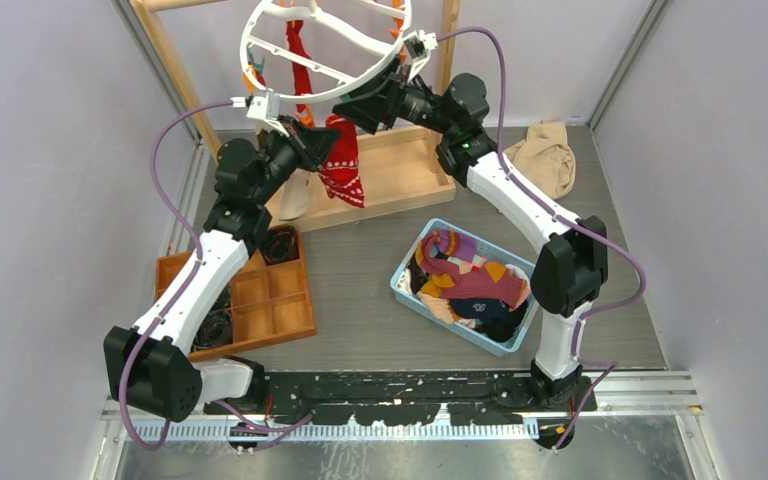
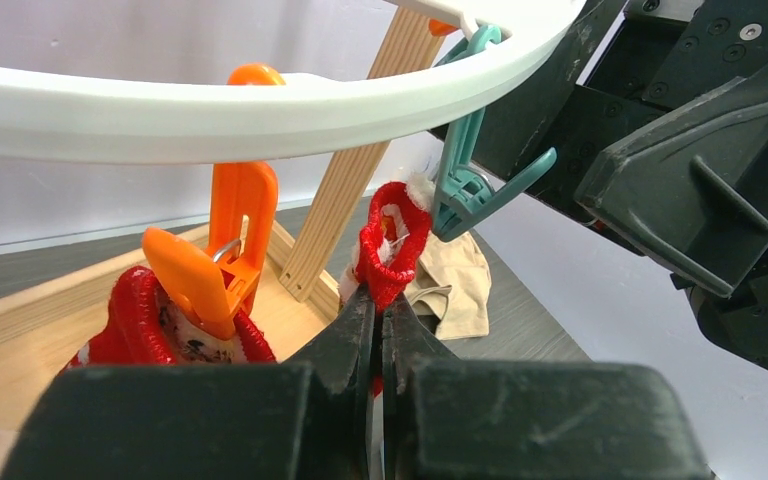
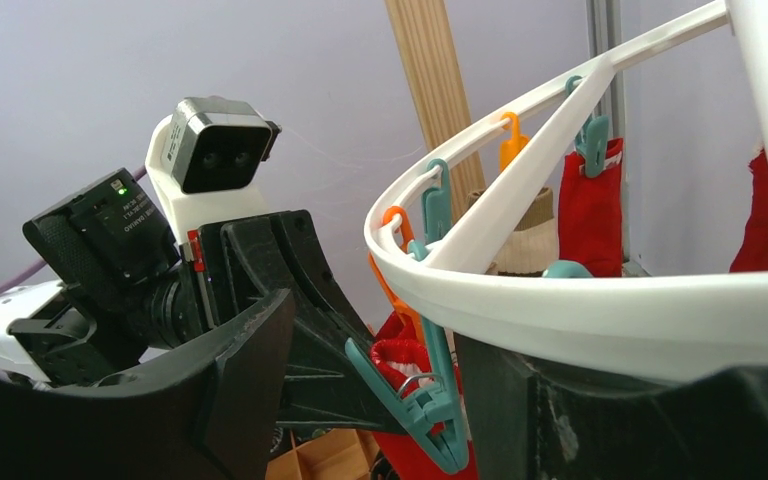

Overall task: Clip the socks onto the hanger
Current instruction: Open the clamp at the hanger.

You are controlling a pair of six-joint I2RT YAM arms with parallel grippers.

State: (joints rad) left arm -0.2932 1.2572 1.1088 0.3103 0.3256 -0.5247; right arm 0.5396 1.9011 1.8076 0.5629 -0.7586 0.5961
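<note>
While the left hand (image 2: 373,300), closed on the cuff of a red sock (image 2: 390,240), holds it up at a teal clip (image 2: 472,190) under the hanger (image 2: 260,110) rim, the right hand (image 3: 380,370) stands open astride that clip, probably to work its levers.

One hanger (image 2: 260,110), one blue basket (image 1: 430,308)

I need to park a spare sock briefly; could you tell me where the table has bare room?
The grey tabletop is bare between the wooden compartment tray and the light blue plastic basket, and beside the crumpled beige cloth. It is crowded under the white plastic ring hanger, where red socks hang.
</note>
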